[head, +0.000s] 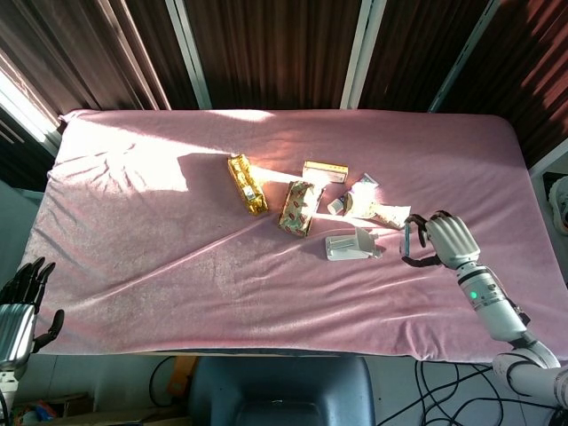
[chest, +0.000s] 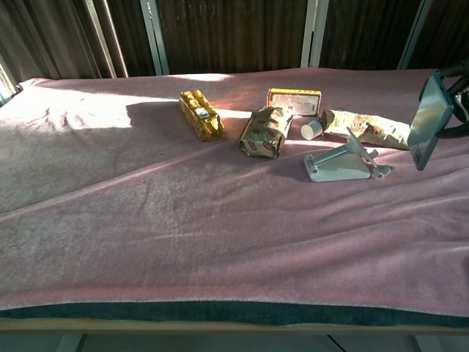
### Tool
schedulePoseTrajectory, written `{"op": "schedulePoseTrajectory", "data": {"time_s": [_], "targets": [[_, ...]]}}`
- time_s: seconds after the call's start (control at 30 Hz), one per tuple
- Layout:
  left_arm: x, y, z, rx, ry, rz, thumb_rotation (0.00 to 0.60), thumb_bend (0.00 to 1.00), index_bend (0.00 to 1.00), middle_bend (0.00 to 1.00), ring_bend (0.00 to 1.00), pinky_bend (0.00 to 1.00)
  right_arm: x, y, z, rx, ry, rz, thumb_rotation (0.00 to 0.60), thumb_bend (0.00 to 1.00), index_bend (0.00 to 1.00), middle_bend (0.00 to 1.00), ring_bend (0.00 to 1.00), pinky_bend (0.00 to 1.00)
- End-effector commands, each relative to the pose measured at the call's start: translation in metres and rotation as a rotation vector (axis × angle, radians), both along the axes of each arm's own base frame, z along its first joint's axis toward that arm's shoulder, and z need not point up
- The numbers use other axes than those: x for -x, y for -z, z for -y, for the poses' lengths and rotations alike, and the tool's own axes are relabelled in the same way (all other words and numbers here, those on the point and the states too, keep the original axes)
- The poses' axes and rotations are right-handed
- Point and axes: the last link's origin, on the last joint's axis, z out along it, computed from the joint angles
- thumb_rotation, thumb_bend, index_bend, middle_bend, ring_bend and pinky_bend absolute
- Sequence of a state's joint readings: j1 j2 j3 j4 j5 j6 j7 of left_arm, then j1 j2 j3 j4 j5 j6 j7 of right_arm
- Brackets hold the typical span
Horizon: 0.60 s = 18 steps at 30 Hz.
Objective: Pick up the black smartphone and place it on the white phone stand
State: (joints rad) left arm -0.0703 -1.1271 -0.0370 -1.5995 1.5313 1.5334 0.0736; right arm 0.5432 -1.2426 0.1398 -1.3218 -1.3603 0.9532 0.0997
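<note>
My right hand [head: 448, 240] grips the black smartphone [chest: 427, 120], lifted off the cloth and tilted nearly upright, screen side toward the stand. In the head view the black smartphone [head: 407, 238] shows edge-on just right of the white phone stand [head: 351, 244]. The white phone stand [chest: 342, 163] sits on the pink cloth with its cradle arm angled up to the right, a short gap from the phone. The right hand [chest: 458, 92] is mostly cut off at the chest view's edge. My left hand [head: 22, 306] hangs off the table's near left corner, fingers apart, holding nothing.
Behind the stand lie a beige snack pouch [chest: 368, 126], a small white cup [chest: 311, 130], a flat orange box [chest: 294, 98], a patterned packet [chest: 264, 132] and a yellow packet [chest: 201, 114]. The pink cloth [head: 160, 231] covers the whole table.
</note>
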Motion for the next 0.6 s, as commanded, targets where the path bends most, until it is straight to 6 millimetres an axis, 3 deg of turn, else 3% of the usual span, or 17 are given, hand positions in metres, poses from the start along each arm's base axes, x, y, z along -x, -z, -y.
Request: {"op": "schedulePoseTrajectory", "data": {"time_s": [0.03, 0.6], "targets": [[0.0, 0.0, 0.0, 0.0, 0.0, 0.0, 0.6, 0.41, 0.0, 0.0, 0.0, 0.17, -0.006, -0.002, 0.005, -0.008, 0.0, 0.017, 0.6, 0.33, 1.0, 0.75, 0.6, 0.39], [0.0, 0.001, -0.002, 0.004, -0.004, -0.004, 0.6, 0.41, 0.0, 0.0, 0.0, 0.17, -0.03, -0.006, 0.031, -0.138, 0.119, 0.152, 0.6, 0.33, 1.0, 0.76, 0.6, 0.39]]}}
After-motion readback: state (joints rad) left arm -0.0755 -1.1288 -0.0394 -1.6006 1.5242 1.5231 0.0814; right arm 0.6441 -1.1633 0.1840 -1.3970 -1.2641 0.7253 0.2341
